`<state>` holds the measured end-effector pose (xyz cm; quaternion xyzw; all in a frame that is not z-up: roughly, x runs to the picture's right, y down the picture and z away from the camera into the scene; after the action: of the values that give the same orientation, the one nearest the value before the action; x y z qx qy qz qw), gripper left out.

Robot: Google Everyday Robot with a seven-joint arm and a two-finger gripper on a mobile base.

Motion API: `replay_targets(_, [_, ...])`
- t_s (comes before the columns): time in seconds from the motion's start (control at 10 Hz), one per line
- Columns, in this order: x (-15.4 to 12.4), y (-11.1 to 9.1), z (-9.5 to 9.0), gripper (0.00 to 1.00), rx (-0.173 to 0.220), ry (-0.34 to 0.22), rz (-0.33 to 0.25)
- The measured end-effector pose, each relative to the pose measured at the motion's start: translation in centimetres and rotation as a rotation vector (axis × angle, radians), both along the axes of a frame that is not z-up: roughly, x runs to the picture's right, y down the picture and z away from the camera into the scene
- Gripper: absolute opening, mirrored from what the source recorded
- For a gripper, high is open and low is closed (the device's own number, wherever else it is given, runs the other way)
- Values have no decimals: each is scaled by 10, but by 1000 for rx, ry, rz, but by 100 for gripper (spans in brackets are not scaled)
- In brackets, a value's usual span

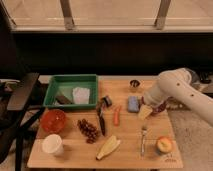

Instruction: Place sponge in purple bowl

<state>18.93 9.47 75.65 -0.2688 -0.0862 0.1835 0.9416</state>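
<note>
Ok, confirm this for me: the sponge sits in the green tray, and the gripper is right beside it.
One thing is wrong. The camera view shows the sponge on the table, outside the green tray, between the carrot and the gripper. The gripper is indeed right beside it.
</note>
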Motion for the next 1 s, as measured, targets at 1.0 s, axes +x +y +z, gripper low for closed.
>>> replay_targets(1.0, [-17, -11, 119, 80, -84, -142, 43])
